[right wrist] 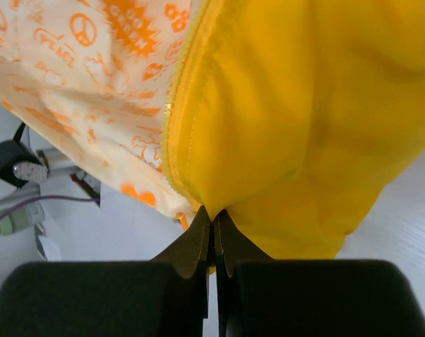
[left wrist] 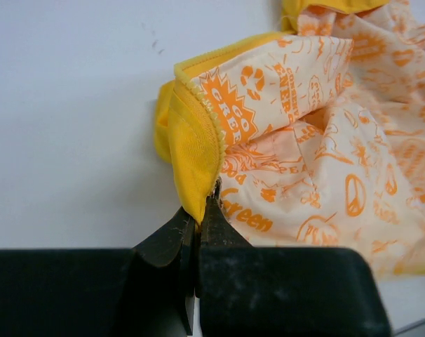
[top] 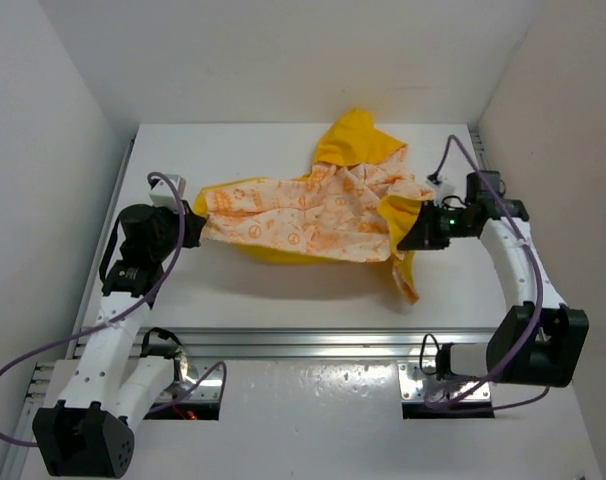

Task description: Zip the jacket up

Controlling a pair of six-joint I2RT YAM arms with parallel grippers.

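Observation:
The yellow jacket [top: 313, 215] with white, orange-printed lining hangs stretched between my two grippers above the white table, lining facing up. My left gripper [top: 190, 222] is shut on the jacket's left end; in the left wrist view its jaws [left wrist: 198, 219] pinch a yellow hem fold [left wrist: 191, 158] beside the printed lining [left wrist: 325, 154]. My right gripper [top: 411, 232] is shut on the jacket's right end; in the right wrist view its jaws [right wrist: 212, 219] pinch yellow fabric [right wrist: 297, 126] next to a zipper edge [right wrist: 176, 133]. A strip of fabric [top: 408, 280] dangles below the right gripper.
White walls enclose the table [top: 233, 150] on the left, back and right. An aluminium rail [top: 313, 343] runs along the near edge by the arm bases. Purple cables loop from both arms. The jacket's hood end [top: 355, 135] rests toward the back.

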